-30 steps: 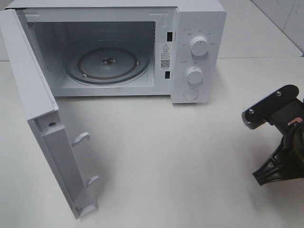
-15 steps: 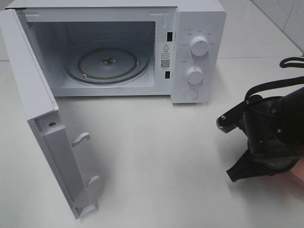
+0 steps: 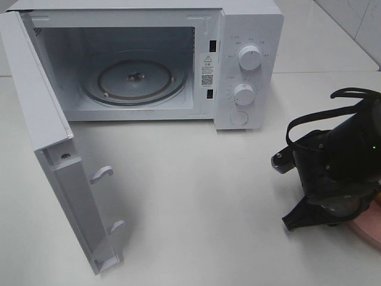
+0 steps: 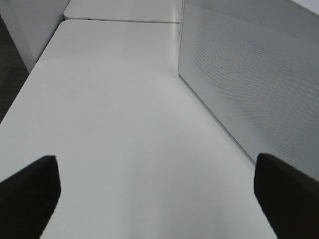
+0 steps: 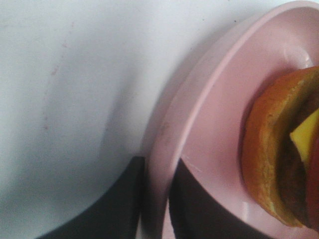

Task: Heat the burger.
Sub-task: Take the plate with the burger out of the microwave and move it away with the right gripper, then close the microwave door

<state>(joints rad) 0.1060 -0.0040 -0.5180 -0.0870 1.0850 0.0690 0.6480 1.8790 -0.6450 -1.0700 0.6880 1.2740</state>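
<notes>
Right hand (image 5: 155, 199) straddled the plate (image 5: 199, 124) rim, fingers either side, grip uncertain. Burger (image 5: 279, 154) sat on plate just past that rim. Left hand (image 4: 157, 191) spread wide, far off beside microwave (image 3: 247, 65).

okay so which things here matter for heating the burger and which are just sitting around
For the job:
burger on the pink plate
microwave, door open, turntable bare
right pincer, a finger on either side of the plate rim

Just there:
left pincer, open over bare table
</notes>
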